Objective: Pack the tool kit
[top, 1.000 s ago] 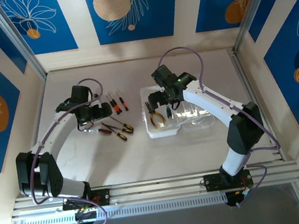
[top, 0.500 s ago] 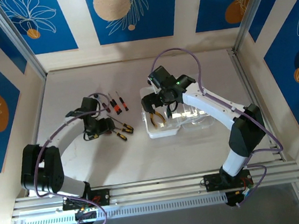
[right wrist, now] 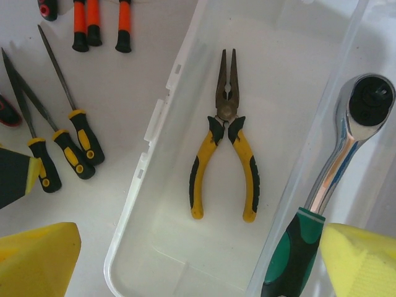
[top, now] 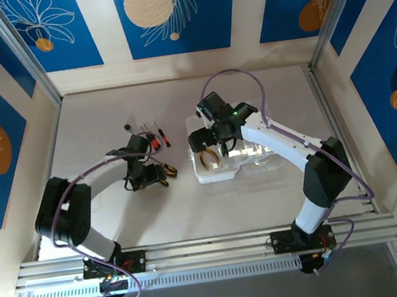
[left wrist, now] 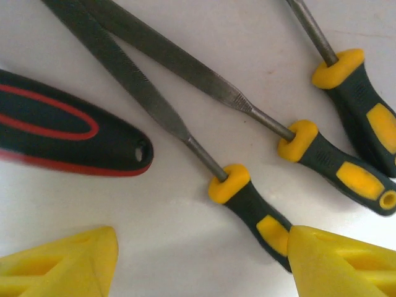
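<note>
Left claw (left wrist: 201, 247) is down low over the white counter (top: 191, 207), released, with its yellow fingers spread on either side of the nearest slim steel file with a yellow-and-black handle (left wrist: 247, 199). One finger already meets the butt of that handle and the other is well clear, so nothing is clamped yet. Judged: this straddle is set up for a pinch across the handle, the thickest and grippiest part.

Two more files of the same kind (left wrist: 337, 167) lie just beyond it, fanned out with handles near each other. A black handle with a red stripe (left wrist: 68, 133) sits off the opposite fingertip, apart from the files. Risk: the neighbouring file is close enough to get nudged or dragged.

Right claw (right wrist: 201, 247) hangs above the clear rectangular plastic hinged case (right wrist: 284, 74), fully spread and holding nothing. It probably waits there to pick up the pliers. Directly below it the yellow-handled pliers (right wrist: 226, 113) lie flat inside the case. A chrome ratchet with a green grip (right wrist: 337, 161) sits next to them past a ridge. Red-handled screwdrivers (right wrist: 93, 21) lie outside the case on the counter, not yet packed.
</note>
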Robot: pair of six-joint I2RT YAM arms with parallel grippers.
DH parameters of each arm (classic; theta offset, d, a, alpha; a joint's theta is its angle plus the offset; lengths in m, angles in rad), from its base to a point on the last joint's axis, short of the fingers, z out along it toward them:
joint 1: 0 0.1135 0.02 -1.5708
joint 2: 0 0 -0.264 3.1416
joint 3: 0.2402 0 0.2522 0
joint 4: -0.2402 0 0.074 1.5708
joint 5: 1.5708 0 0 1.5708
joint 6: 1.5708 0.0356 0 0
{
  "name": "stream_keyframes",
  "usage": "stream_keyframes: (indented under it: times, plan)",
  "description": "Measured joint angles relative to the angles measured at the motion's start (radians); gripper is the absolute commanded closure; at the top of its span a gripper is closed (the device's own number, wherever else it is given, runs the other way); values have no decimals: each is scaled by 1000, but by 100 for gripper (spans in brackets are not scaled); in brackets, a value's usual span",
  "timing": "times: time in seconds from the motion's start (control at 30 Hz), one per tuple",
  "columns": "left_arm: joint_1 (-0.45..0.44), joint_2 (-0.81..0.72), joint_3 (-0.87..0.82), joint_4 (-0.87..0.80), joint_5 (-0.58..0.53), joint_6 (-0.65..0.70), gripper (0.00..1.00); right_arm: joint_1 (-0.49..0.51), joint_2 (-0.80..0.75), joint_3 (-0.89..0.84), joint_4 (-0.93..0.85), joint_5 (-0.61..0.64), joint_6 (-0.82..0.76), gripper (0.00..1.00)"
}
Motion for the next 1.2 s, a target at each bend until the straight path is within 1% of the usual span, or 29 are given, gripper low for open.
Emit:
stream_keyframes:
  times: [0.1, 0.33, 0.73, 0.9, 1.2]
  plan:
    - [-5, 24, 19, 4, 0, -3, 32, -5, 0, -16, 6, -3, 0, 1]
    - [-11, 60, 52, 6, 5, -14, 41, -27, -1, -46, 11, -7, -3, 1]
    - [-14, 87, 68, -11, -35, -22, 63, -36, -2, -53, 19, -11, -4, 1]
    - [-14, 87, 68, -27, -58, -4, 80, -40, -2, -53, 22, -19, -4, 1]
    - [-16, 80, 87, -53, -42, 31, 100, -41, -8, -57, 4, -32, -3, 1]
